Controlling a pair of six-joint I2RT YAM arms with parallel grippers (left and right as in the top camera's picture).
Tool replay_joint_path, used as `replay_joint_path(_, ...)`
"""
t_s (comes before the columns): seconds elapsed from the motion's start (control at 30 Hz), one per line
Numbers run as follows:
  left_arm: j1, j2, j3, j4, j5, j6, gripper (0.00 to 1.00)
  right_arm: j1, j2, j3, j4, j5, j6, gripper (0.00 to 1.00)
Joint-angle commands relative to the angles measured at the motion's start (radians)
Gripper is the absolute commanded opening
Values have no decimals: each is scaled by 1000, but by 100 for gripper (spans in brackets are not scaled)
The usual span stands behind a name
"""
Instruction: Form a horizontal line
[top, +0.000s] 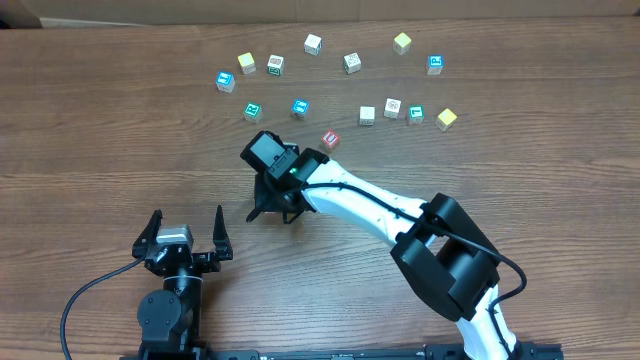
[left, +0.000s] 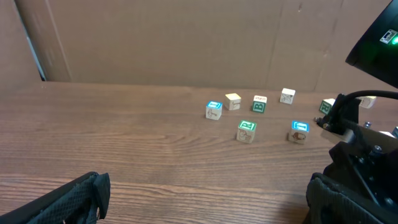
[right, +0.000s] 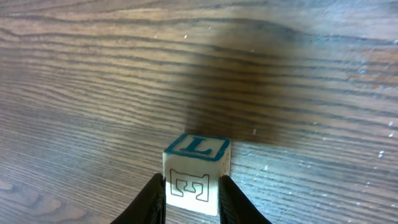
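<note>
brown wood-grain table (top: 100, 150) fills every view, with a plain cardboard wall behind its far edge in the left wrist view. the right gripper (right: 191, 200) sits near the table's middle, its fingers pinching a whitish cube (right: 196, 171) with a blue letter on top and an outlined mark on its front face. the left gripper (top: 186, 232) rests near the front edge on the left, fingers spread wide with nothing between them. the closest thing to a horizontal line is a loose row of four cubes (top: 392, 108) toward the far right, set apart rather than touching. a red-marked cube (top: 330, 139) lies just beyond the right arm. more cubes are scattered along the far edge.
</note>
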Motion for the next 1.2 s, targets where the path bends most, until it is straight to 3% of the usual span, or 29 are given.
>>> replay_joint_path(0.0, -8, -10, -2, -1, -2, 23, 100, 10, 15, -12, 6, 6, 4, 25)
replay_joint_path(0.9, -8, -10, -2, -1, -2, 23, 100, 10, 15, -12, 29, 14, -4, 25)
replay_joint_path(1.03, -8, -10, -2, -1, -2, 23, 99, 11, 15, -35, 51, 21, -3, 45)
replay_joint_path(1.17, -8, -10, -3, -1, -2, 23, 100, 22, 15, -39, 55, 22, -4, 47)
